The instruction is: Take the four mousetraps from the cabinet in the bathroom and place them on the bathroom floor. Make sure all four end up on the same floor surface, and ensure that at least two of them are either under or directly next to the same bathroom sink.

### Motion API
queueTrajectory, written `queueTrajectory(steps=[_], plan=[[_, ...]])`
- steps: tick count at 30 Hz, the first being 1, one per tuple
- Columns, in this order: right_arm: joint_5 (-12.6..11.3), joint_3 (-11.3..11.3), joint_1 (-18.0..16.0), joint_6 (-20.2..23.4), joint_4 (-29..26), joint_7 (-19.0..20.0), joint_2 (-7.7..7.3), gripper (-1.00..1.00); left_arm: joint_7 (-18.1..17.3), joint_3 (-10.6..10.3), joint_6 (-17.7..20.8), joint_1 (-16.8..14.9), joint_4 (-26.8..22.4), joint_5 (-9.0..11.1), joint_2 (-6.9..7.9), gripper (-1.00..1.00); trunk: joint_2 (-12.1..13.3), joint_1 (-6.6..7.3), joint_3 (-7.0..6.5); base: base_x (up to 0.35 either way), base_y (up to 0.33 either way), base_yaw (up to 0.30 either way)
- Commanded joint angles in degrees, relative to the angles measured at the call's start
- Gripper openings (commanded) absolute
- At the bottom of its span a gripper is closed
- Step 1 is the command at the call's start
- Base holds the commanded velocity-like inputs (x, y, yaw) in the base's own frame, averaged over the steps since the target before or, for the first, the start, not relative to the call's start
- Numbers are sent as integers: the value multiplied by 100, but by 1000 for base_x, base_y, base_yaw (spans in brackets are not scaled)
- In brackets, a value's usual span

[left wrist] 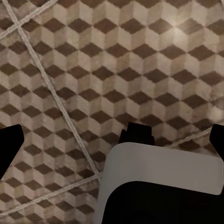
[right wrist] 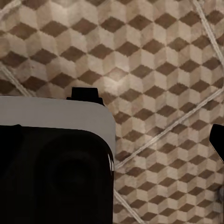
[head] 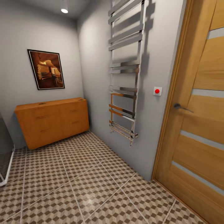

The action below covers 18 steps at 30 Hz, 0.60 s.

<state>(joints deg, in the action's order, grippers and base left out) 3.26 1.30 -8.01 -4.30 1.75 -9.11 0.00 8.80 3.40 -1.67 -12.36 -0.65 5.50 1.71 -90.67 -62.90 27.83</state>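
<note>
- Left tool (left wrist: 112,140): dark fingertips (left wrist: 10,142) at opposite edges of its wrist view, spread apart, gripping nothing, over the cube-patterned brown, beige and white tiled bathroom floor (left wrist: 93,70).
- Right tool: one dark fingertip (right wrist: 218,140) visible over that floor; open or closed, I cannot tell.
- Wide orange-brown wooden cabinet (head: 51,121) stands on the floor against the far wall, drawers closed.
- Chrome ladder towel rail (head: 124,77) hangs on the side wall beside the cabinet.
- Wooden door (head: 199,124) stands beyond the rail.

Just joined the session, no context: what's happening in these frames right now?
Nothing is being handled yet. The head view looks across the cube-patterned brown, beige and white tiled floor toward the wide orange-brown wooden chest of drawers against the far grey wall, its drawers shut. A chrome ladder towel rail hangs on the right-hand wall beside a wooden door. Both wrist cameras point down at floor tiles, with nothing between the dark fingers at the frame edges. Small dark shapes, likely mousetraps, are visible on top of the chest.
</note>
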Motion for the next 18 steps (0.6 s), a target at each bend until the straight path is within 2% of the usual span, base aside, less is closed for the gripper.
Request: queueTrajectory(steps=[1,18], plan=[[33,10,-8,-27,19,-21,0,100,0,29,-18,-4,3,47,-4,100,-3,0,6,0,0,283],[31,10,-8,-27,19,-21,0,100,-2,29,-18,-4,33,62,-13,100,-3,0,6,0,0,283]])
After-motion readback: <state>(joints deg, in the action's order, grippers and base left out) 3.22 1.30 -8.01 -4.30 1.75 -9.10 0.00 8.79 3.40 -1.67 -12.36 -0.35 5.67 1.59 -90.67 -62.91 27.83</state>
